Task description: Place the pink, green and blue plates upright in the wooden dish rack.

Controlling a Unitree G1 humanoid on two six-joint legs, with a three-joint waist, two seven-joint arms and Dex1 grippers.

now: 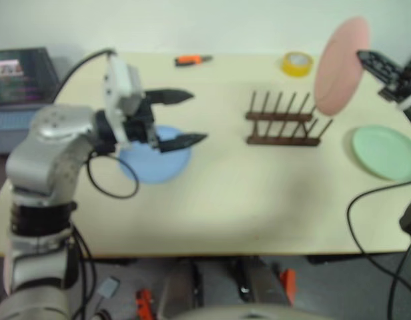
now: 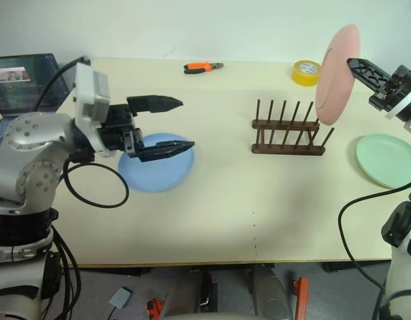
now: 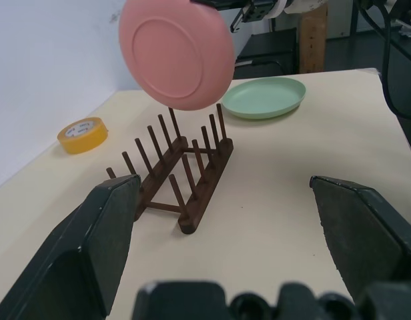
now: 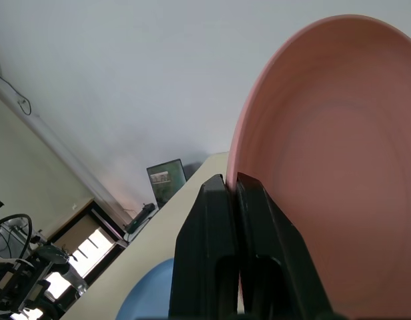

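Overhead, right pincer (image 2: 355, 65) grips pink plate (image 2: 337, 73), unlabelled.

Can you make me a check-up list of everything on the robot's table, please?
Surface: pale beige table, mostly bare.
Job's things: round salmon pink plate held upright in the air over the dark brown wooden peg rack, which holds no plate; mint green plate and light blue plate lie flat.
Clutter: yellow tape roll, orange-handled pliers.
Grippers: left tool open above the blue plate; right tool shut on the pink plate's rim.
Cables: black loops by both arms.
Surroundings: laptop, white wall.
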